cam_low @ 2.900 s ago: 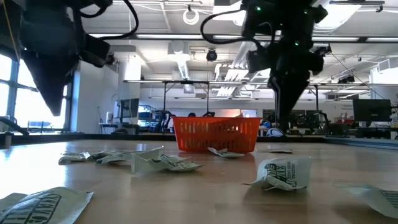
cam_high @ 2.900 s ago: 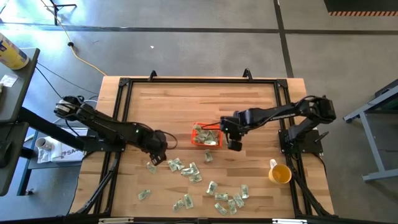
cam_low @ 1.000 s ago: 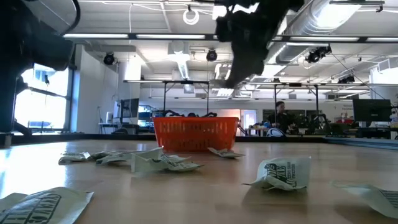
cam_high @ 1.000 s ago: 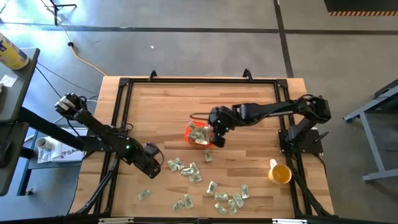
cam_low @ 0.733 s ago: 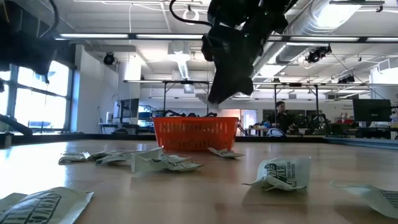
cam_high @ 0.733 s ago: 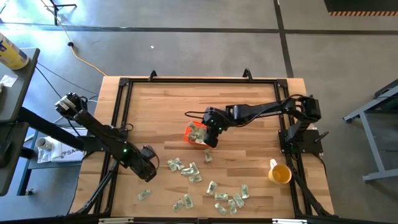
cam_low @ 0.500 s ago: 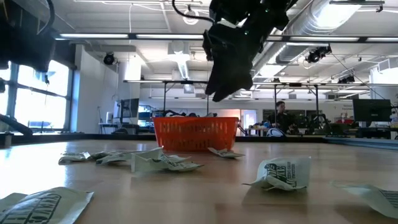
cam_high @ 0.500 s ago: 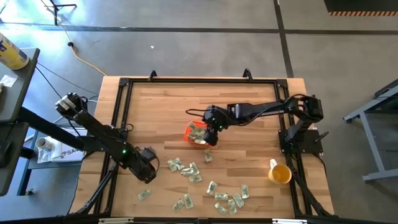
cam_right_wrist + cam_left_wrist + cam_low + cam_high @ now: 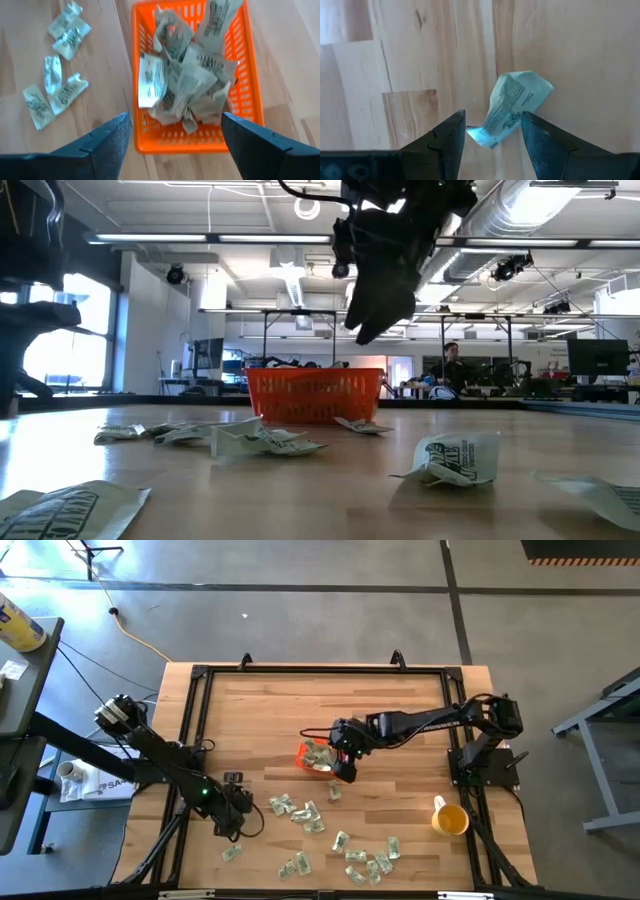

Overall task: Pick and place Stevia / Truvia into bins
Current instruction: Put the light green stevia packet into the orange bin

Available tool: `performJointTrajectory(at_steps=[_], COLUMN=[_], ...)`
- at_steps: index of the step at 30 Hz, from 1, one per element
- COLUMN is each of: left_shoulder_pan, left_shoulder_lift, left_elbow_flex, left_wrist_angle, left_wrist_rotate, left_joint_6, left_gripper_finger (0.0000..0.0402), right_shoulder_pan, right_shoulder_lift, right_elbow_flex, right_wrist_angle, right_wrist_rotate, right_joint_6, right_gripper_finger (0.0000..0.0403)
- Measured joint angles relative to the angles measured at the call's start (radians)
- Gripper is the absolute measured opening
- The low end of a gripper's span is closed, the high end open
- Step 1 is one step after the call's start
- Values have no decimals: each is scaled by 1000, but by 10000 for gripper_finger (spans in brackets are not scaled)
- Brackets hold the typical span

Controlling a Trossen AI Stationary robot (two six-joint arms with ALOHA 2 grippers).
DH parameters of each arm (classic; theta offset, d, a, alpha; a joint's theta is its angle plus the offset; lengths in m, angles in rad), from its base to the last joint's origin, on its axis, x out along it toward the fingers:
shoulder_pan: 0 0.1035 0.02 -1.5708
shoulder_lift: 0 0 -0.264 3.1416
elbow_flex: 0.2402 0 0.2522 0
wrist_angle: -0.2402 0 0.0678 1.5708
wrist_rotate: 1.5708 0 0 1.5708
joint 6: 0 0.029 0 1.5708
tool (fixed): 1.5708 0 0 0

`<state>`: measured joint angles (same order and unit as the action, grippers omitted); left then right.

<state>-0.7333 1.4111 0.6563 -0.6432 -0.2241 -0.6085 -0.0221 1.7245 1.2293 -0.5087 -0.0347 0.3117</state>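
The orange bin (image 9: 303, 752) stands mid-table and holds several pale green and white Stevia sachets (image 9: 185, 80). My right gripper (image 9: 175, 125) hovers above the bin's near side, open with nothing between its fingers; it also shows in the high view (image 9: 343, 768) and the low view (image 9: 380, 310). My left gripper (image 9: 492, 120) hangs open near the table's front left (image 9: 230, 830), pointing down. One crumpled sachet (image 9: 515, 100) lies flat on the wood below the gap between its fingers, untouched. In the high view, other sachets are nearer the front edge.
Loose sachets lie scattered on the wood in a group (image 9: 298, 810) in front of the bin and another group (image 9: 370, 860) at the front right. One sachet (image 9: 334, 792) lies beside the bin. A yellow cup (image 9: 450, 819) stands by the right edge. A black frame (image 9: 200, 675) rims the table.
My left gripper has moved toward the table's near edge and down, over the sachet at the front left, and has rolled about its own axis. My right gripper has moved left and up, from beside the bin to above it.
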Motion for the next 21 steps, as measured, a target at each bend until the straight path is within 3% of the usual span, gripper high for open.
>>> performJointTrajectory(at_steps=[8, 12, 17, 19, 21], left_shoulder_pan=[1, 1, 43, 88, 145], left_shoulder_lift=[64, 57, 56, 56, 60], left_elbow_flex=[6, 5, 5, 15, 26], left_wrist_angle=[24, 29, 23, 15, 2], left_wrist_rotate=[59, 74, 60, 52, -33], left_joint_6=[36, 27, -8, -6, -5], left_gripper_finger=[211, 146, 35, 31, 34], right_shoulder_pan=[6, 16, 58, 78, 101], right_shoulder_lift=[0, -8, -77, -119, -164], right_elbow_flex=[0, 0, 0, 0, 0], right_wrist_angle=[-34, -41, -91, -134, -192], right_wrist_rotate=[14, 7, 104, 171, 260], right_joint_6=[26, 27, 41, 47, 47], right_gripper_finger=[302, 302, 302, 302, 302])
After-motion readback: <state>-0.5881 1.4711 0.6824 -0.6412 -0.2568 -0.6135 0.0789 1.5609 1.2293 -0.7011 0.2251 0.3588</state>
